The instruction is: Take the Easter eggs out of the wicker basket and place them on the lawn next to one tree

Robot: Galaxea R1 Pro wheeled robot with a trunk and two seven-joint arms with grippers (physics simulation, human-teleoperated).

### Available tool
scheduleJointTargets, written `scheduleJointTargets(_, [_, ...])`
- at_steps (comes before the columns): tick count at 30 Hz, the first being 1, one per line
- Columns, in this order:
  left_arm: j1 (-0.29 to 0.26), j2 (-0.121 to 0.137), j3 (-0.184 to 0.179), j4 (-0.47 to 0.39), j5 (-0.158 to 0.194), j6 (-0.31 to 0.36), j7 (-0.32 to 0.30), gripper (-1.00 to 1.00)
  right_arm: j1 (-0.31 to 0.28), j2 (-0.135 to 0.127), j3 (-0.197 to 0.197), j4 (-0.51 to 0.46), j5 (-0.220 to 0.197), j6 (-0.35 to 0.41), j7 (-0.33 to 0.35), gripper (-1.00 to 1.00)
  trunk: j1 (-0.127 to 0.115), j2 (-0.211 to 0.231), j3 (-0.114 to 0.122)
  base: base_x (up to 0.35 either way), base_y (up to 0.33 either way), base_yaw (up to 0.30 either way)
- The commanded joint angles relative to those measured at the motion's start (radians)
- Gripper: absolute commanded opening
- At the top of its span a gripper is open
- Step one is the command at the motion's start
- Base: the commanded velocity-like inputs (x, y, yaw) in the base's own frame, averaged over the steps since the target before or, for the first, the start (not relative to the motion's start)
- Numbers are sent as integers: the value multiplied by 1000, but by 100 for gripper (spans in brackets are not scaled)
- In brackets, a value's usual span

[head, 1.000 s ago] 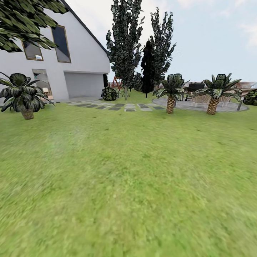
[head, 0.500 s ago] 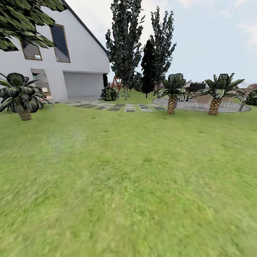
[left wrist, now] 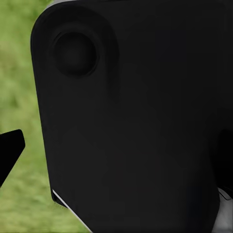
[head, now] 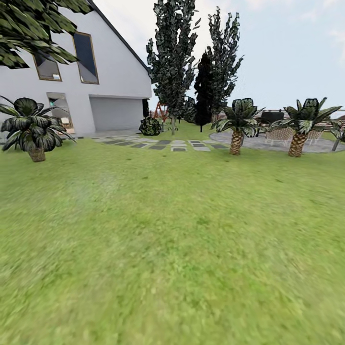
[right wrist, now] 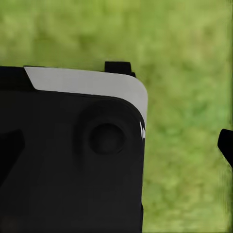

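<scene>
The head view looks out over the lawn (head: 172,249), a wide stretch of green grass that runs from the foreground up to a white house (head: 115,91) with a grey garage door (head: 117,114) at the left. A row of grey stepping stones (head: 163,143) crosses the grass in front of the house and leads toward a round paved patio (head: 278,143) at the right. Two short palms (head: 236,125) stand at the near edge of that patio, with wicker chairs (head: 280,135) and a dark object behind them (too small to identify). A broad-leaved plant (head: 29,128) with a squat trunk sits on the grass at the far left, and dark foliage (head: 28,28) hangs into the upper left corner. Behind the stepping stones rise tall, narrow, dark-leaved trees (head: 175,52), with a round dark bush (head: 150,126) beside the corner of the house. The eggs, the basket and the grey-trunked tree cannot be made out among what the cameras take in here; of the task's things, it is the grass and other trees that appear. In the left wrist view a black robot housing (left wrist: 131,121) blocks most of the frame, with blurred grass beside it, and I cannot tell how the left jaws stand. In the right wrist view a black and white housing (right wrist: 73,155) sits over blurred grass, and the state of the right jaws likewise cannot be told.
</scene>
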Motion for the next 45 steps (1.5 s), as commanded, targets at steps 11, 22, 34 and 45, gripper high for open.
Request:
scheduleJointTargets(11, [1,0,0,-2,0,0,-1,100,0,0,1,0,2,0,1,100,1,0,-1,340,0,279])
scheduleJointTargets(22, [1,0,0,-2,0,0,-1,100,0,0,1,0,2,1,2,100,1,0,-1,340,0,286])
scheduleJointTargets(34, [1,0,-1,-2,0,0,-1,100,0,0,1,0,2,0,2,100,1,0,-1,340,0,193])
scheduleJointTargets(45, [1,0,0,-2,0,0,-1,100,0,0,1,0,2,0,2,100,1,0,-1,340,0,4])
